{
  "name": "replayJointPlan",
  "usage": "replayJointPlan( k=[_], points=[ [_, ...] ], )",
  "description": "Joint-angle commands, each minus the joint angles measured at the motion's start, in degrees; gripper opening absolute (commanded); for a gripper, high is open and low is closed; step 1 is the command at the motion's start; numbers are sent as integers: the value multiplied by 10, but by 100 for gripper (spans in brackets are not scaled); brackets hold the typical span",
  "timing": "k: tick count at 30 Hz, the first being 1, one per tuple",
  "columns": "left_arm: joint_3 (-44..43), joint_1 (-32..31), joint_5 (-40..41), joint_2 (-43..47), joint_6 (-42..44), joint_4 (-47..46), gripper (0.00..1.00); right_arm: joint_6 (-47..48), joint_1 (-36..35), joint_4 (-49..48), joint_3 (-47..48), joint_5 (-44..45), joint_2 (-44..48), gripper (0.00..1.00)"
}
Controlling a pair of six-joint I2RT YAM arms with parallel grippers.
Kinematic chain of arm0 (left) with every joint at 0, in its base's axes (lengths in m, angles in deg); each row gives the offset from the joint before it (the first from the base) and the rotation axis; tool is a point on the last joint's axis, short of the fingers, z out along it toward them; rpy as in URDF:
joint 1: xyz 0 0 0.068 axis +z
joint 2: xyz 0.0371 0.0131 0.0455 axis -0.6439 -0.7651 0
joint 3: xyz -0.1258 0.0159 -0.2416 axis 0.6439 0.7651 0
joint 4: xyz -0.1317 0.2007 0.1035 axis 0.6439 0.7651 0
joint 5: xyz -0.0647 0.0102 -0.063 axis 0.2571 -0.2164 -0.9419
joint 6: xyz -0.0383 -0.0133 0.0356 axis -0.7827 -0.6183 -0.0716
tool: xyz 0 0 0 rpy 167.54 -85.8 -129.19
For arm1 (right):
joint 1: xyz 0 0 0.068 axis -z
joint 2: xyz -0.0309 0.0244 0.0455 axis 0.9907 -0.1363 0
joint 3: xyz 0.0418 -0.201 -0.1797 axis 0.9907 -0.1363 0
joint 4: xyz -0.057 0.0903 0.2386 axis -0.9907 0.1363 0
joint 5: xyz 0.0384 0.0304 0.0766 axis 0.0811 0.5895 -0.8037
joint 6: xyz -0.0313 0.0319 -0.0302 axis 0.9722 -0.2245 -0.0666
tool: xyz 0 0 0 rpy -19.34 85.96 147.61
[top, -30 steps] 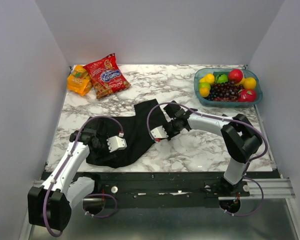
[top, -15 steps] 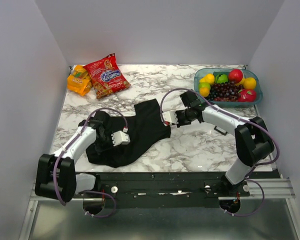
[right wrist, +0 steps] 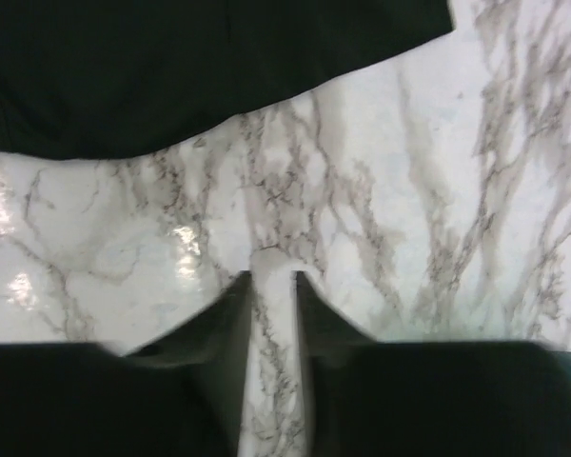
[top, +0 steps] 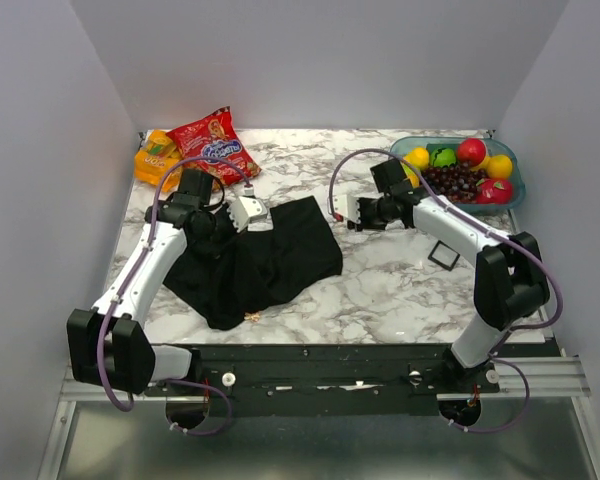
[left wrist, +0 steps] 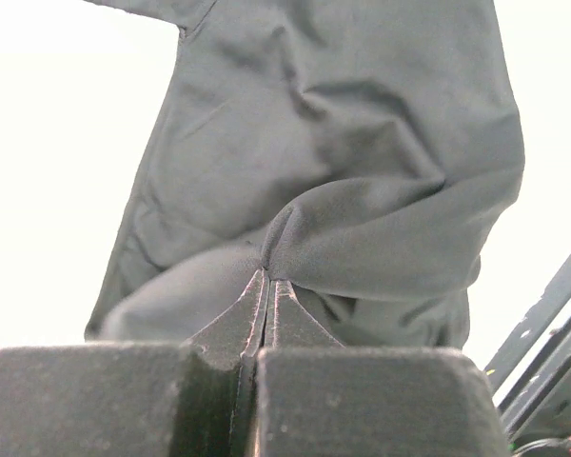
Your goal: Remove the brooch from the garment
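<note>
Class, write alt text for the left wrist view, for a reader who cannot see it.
The left hand is shut on a fold of the black T-shirt, whose cloth fills most of the view against bright white.

Table (top: 390, 295), contents:
- Shirt (top: 280, 255): left of centre.
- Brooch (top: 251, 317): at the shirt's near edge.
- Tray (top: 442, 257): right of the shirt, well apart.
- Bowl (top: 460, 207): far right corner, behind the tray; fruit (top: 471, 151) in it.
- Snack bag (top: 212, 150): far left corner, behind the shirt.
- Packs (top: 158, 162): just left of the bag.

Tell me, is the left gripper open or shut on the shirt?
Shut on the garment: the left gripper pinches a fold of its cloth.
</note>
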Motion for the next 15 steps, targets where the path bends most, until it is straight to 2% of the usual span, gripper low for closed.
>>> replayJointPlan(
  k=[1, 2, 3, 7, 9, 13, 15],
  points=[
    [22, -1, 16, -6, -77, -31, 0, -51, 11, 15, 25, -70, 12, 55],
    [27, -1, 31, -7, -93, -33, 0, -48, 6, 0, 14, -91, 48, 68],
    [34, 1, 40, -5, -106, -40, 0, -48, -1, -10, 0, -114, 65, 71],
    [32, 3, 34, -13, -172, -89, 0, -31, -51, -15, -45, -151, 120, 70],
    [3, 3, 28, -24, -235, -108, 0, -31, -96, -16, -69, -158, 128, 68],
    [-57, 16, 11, -43, -314, -147, 0, -55, -166, -44, -87, -167, 107, 68],
    [-89, 27, 7, -57, -326, -154, 0, -88, -195, -79, -80, -168, 85, 69]
  ],
)
